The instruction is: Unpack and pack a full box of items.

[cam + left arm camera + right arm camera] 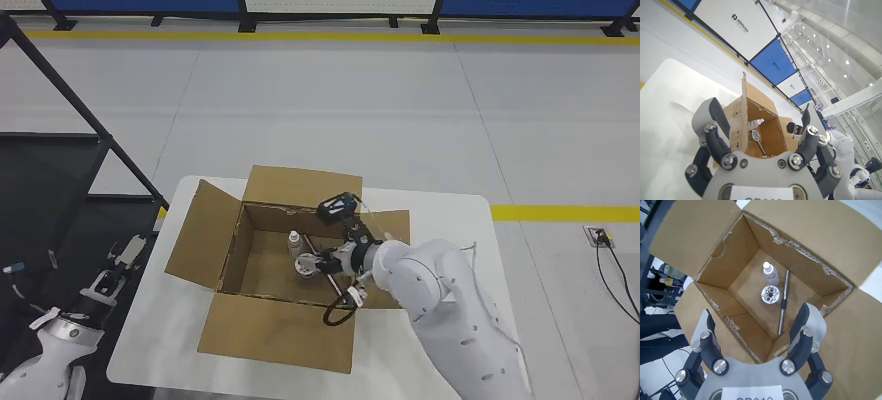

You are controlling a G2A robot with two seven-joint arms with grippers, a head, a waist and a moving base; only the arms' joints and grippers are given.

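1. The brown cardboard box stands on the white surface with all four flaps folded outward and its torn top edges showing.
2. My right fingers hang above the box's open mouth, on its right side, and point down into it. They are spread wide and grip nothing.
3. Three things sit on the box floor below them. A small clear spray bottle with a white cap stands upright towards the far wall.
4. Just beside the bottle, on its near side, a round silver metal disc with cut-outs and a centre hole lies flat.
5. A long silver metal rod with a black band around its middle lies flat just to the right of the bottle and disc. It runs from the far side of the box floor towards the near corner.
6. My left fingers are off the surface's left edge, well apart from the box and turned towards its side wall. They too are spread apart and hold nothing.
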